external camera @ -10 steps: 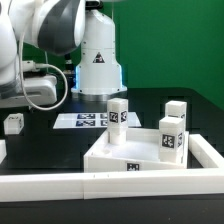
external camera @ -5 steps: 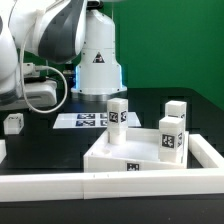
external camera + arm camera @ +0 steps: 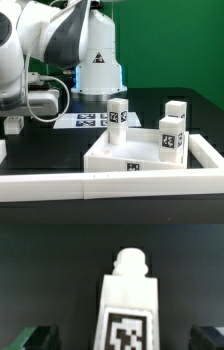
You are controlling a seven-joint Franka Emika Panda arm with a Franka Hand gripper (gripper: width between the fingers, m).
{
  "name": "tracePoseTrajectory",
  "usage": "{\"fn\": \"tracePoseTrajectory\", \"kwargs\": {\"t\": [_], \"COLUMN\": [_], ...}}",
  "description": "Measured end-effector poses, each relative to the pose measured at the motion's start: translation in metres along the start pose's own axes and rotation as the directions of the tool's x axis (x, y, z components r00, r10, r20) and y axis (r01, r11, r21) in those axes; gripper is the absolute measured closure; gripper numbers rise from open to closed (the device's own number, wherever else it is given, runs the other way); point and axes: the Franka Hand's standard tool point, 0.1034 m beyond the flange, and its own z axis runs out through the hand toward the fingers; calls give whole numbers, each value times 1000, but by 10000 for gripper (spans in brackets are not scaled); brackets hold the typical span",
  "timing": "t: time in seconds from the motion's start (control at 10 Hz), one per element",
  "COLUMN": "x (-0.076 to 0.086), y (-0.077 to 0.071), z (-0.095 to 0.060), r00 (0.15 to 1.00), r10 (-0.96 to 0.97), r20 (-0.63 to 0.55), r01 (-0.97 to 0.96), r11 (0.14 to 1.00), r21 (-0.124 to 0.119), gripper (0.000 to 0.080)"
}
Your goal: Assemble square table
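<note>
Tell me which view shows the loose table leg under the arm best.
The wrist view: the leg fills the picture, showing its knobbed end and tag. In the exterior view that leg is a small white block at the exterior view's left, partly hidden by the arm.

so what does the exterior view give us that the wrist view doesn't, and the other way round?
Exterior only: the square tabletop with three legs standing on or by it, the marker board behind, the long border bars and the arm itself. Wrist only: a close look at one leg lying between the open gripper fingers, its knobbed end pointing away and its tag facing the camera. Shared: probably that leg, seen in the exterior view as the small white block under the arm, though I cannot confirm the match.
</note>
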Motion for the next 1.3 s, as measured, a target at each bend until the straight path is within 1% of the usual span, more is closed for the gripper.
{"fn": "tracePoseTrajectory", "kwargs": {"t": [0.1, 0.4, 0.6, 0.7, 0.8, 0.9, 1.0, 1.1, 1.3], "x": [0, -1, -2, -2, -1, -1, -1, -1, -1], "y": [0, -1, -5, -5, -5, -6, -6, -7, -7], "z": [3, 4, 3, 1, 2, 2, 2, 2, 2], "r00": [1000, 1000, 1000, 1000, 1000, 1000, 1000, 1000, 1000], "r10": [0, 0, -6, -7, -8, -9, -11, -12, -12], "r20": [7, 13, 23, 24, 24, 24, 24, 25, 25], "r01": [0, 0, 6, 7, 8, 9, 11, 12, 12], "r11": [1000, 1000, 1000, 1000, 1000, 1000, 1000, 1000, 1000], "r21": [1, 3, 1, 0, 0, 0, -1, -1, -1], "gripper": [151, 151, 151, 197, 197, 372, 372, 514, 513]}}
